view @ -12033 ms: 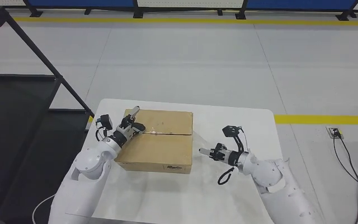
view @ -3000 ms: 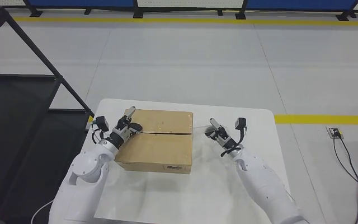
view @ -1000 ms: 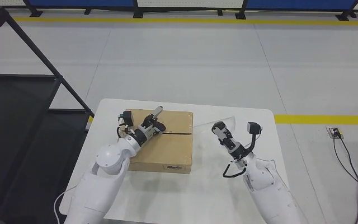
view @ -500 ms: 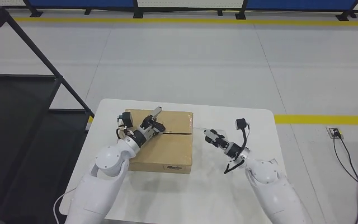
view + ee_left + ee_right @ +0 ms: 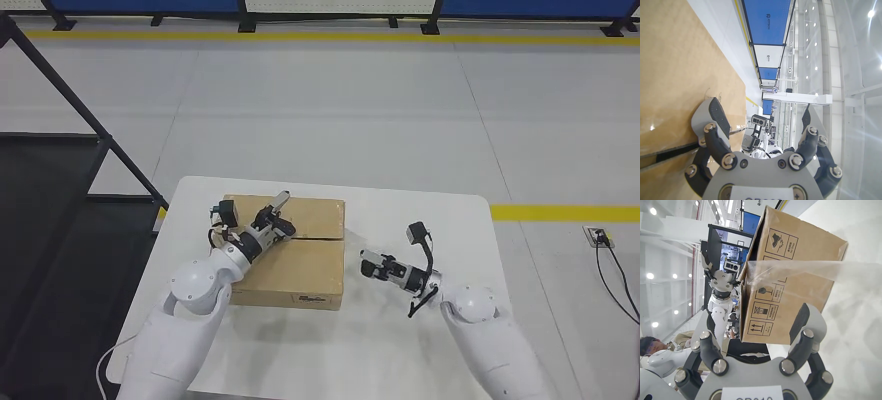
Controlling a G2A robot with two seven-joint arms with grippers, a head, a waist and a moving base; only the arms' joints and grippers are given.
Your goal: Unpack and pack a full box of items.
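While the box [image 5: 290, 262] sits on the counter [image 5: 400, 340], the left jaws are spread over its top seam. The right jaws gape beside it.

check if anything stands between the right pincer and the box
Nothing solid. Only a loose strip of clear tape trails off the end face of the box, in the gap that the open right pincer faces.

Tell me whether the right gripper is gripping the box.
No, the right gripper stands open and empty, apart from the box.
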